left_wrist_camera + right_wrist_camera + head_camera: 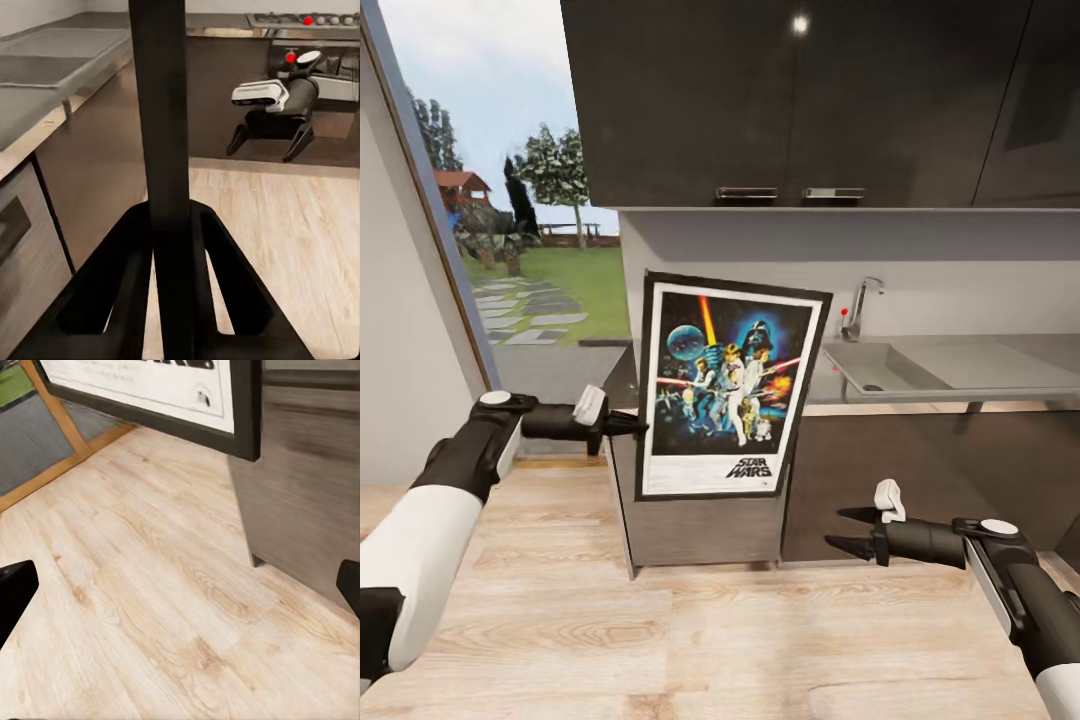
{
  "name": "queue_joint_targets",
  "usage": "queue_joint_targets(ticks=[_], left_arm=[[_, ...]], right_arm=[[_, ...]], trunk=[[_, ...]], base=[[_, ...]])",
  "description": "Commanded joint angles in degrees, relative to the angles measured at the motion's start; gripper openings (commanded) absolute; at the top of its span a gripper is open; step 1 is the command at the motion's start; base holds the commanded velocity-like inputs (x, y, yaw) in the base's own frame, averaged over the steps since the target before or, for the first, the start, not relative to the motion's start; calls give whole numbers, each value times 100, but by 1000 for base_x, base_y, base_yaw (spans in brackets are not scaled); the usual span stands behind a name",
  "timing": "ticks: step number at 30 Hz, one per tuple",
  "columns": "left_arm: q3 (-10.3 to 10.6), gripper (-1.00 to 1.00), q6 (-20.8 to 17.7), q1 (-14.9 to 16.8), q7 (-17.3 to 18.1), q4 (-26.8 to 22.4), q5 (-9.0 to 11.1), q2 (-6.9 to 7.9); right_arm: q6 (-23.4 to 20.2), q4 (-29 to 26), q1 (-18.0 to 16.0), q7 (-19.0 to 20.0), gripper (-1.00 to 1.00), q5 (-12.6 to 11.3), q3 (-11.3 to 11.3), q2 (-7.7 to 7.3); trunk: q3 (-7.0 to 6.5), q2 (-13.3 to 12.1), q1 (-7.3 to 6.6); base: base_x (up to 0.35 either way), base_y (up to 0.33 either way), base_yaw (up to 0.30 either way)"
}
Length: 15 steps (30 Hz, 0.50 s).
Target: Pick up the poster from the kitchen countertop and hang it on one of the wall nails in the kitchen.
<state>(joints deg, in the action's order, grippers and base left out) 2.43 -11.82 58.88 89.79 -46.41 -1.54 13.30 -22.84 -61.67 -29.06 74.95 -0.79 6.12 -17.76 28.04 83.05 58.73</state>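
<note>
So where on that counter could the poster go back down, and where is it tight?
The left gripper holds the poster by its edge, off the countertop. Bare slab runs right of the sink. It is tight round the sink and tap. The right gripper hangs open over bare floor.

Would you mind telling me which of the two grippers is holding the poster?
The left gripper pinches the poster at its frame edge; the right gripper hangs open and empty.
</note>
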Motion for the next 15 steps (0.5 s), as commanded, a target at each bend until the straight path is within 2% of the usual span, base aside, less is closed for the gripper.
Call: queue_joint_targets(ticks=[1, 2, 3, 6, 10, 15], left_arm=[[7, -100, -181, -61, 21, -225, -2, 6], [6, -100, -423, -221, 21, -652, 44, 11], [4, -100, -723, -511, 21, -1173, 127, 33], [3, -100, -920, -856, 21, -1518, 204, 116], [3, -100, -1014, -1229, 21, -1716, 251, 243], [3, -100, -1012, -1595, 21, -1761, 332, 289]], right_arm=[[-59, -2, -4, 20, 100, -8, 6, 0], [-61, -3, -4, 20, 100, -7, 8, 0], [-61, -3, -4, 20, 100, -8, 8, 0], [-62, -8, -5, 23, 100, -9, 9, 0], [-60, -13, -4, 102, 100, -9, 11, -6], [-56, -28, -4, 430, 100, -3, 33, -19]], trunk=[[7, 3, 0], [7, 3, 0], [7, 3, 0], [7, 3, 0], [7, 3, 0], [7, 3, 0]], base=[[0, 0, 0], [0, 0, 0], [0, 0, 0], [0, 0, 0], [0, 0, 0], [0, 0, 0]])
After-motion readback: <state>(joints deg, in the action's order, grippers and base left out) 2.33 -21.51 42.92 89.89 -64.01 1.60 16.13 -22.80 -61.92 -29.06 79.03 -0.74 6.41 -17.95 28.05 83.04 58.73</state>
